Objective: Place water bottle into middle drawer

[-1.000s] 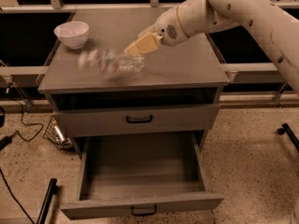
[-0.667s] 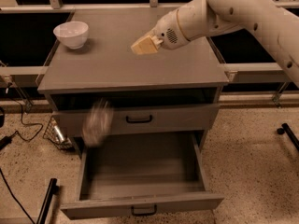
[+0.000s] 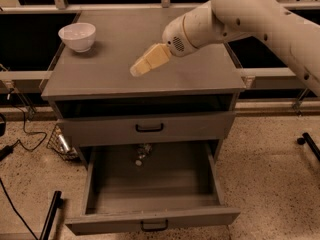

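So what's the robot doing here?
The robot's gripper hovers over the cabinet top and holds nothing. What looks like the bottle lies at the back of the open middle drawer, so the job seems about done. A bowl sits on the top's far left corner.
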### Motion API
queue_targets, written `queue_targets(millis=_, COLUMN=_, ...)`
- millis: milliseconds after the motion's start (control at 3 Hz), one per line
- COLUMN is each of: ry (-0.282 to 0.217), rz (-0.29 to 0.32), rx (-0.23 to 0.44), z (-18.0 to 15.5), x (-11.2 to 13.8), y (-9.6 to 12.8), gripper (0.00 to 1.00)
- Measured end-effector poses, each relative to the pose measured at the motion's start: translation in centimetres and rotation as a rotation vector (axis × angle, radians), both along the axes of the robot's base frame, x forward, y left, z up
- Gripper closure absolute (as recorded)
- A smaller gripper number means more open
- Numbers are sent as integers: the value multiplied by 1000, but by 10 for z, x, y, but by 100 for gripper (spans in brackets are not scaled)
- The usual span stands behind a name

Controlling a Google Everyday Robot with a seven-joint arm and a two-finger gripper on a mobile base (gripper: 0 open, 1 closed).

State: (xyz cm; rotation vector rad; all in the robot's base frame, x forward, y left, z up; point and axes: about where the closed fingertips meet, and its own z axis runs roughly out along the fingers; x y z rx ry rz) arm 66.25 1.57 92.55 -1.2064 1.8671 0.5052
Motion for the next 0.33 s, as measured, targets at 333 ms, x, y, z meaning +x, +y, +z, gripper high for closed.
queue_targets(millis=333, ry=0, rz=0, rx=0, z=0, x=0, y=0, gripper=0)
